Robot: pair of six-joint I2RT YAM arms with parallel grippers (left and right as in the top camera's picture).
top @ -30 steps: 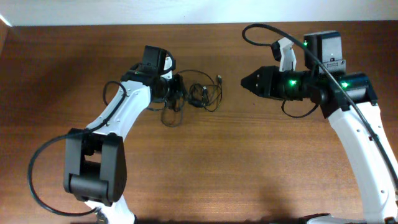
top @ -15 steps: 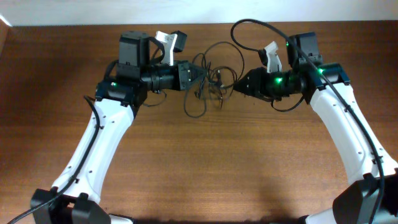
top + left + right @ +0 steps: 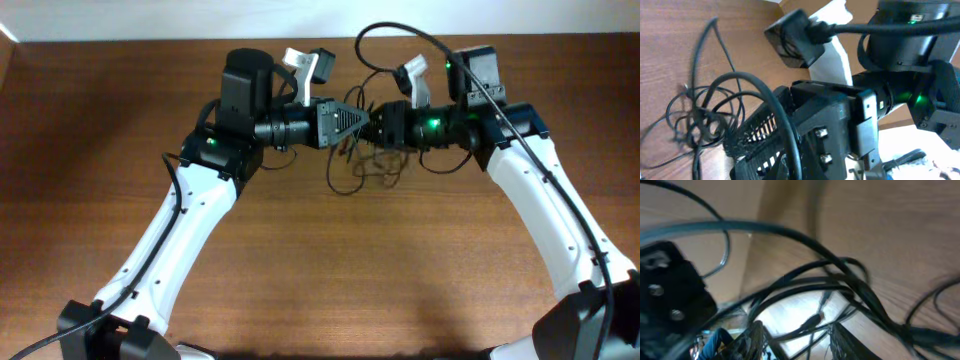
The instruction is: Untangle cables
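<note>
— Where are the cables (image 3: 699, 119)?
— Bunched in the air between the two arms, over the far middle of the table (image 3: 300, 260), with loops spilling toward the near side.
— And the grip?
— The left fingers (image 3: 350, 120) are pressed together, pinching the bunch. The right fingers (image 3: 847, 342) are spread, with strands running through the gap.

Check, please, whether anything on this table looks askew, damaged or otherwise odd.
Only the cables stand out: a tangled bunch of loops sits between the two pincers near the far edge of the table. The left pincer is shut on it, and the right pincer is open around some strands. Nothing looks spilled or damaged.
</note>
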